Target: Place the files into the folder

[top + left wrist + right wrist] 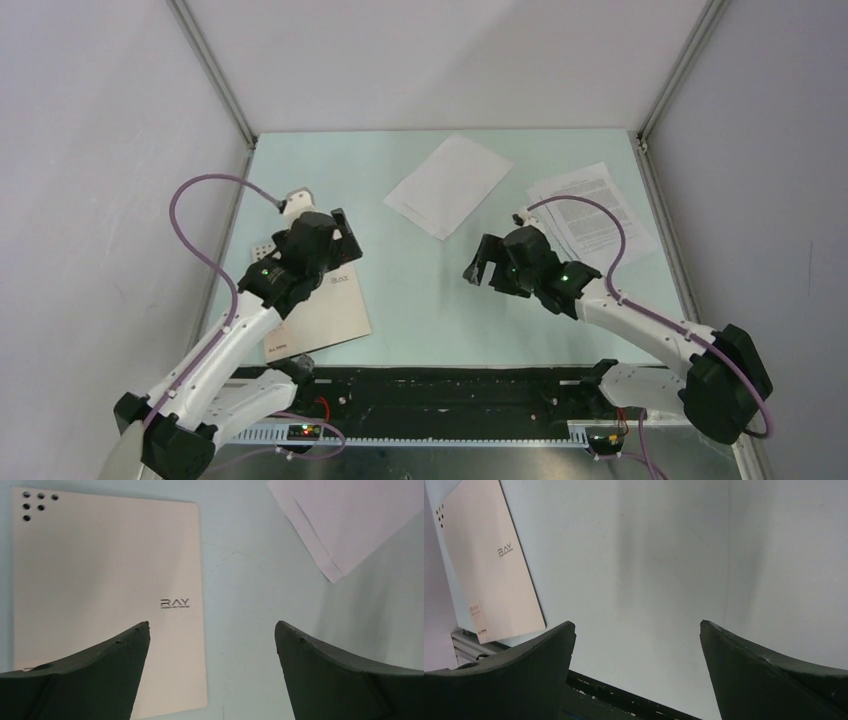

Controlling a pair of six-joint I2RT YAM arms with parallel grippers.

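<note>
The folder [325,315] lies closed and flat at the near left of the table, beige side up, partly under my left arm. It also shows in the left wrist view [100,580] and in the right wrist view [489,565]. The blank white sheets [448,185] lie at the far middle, and their corner shows in the left wrist view [345,520]. The printed sheets [590,215] lie at the far right. My left gripper [348,240] is open and empty above the folder's right edge [212,630]. My right gripper [478,262] is open and empty above bare table [638,627].
A black rail [450,390] runs along the table's near edge and shows in the right wrist view [624,695]. Grey walls with metal posts [215,75] close in the table on three sides.
</note>
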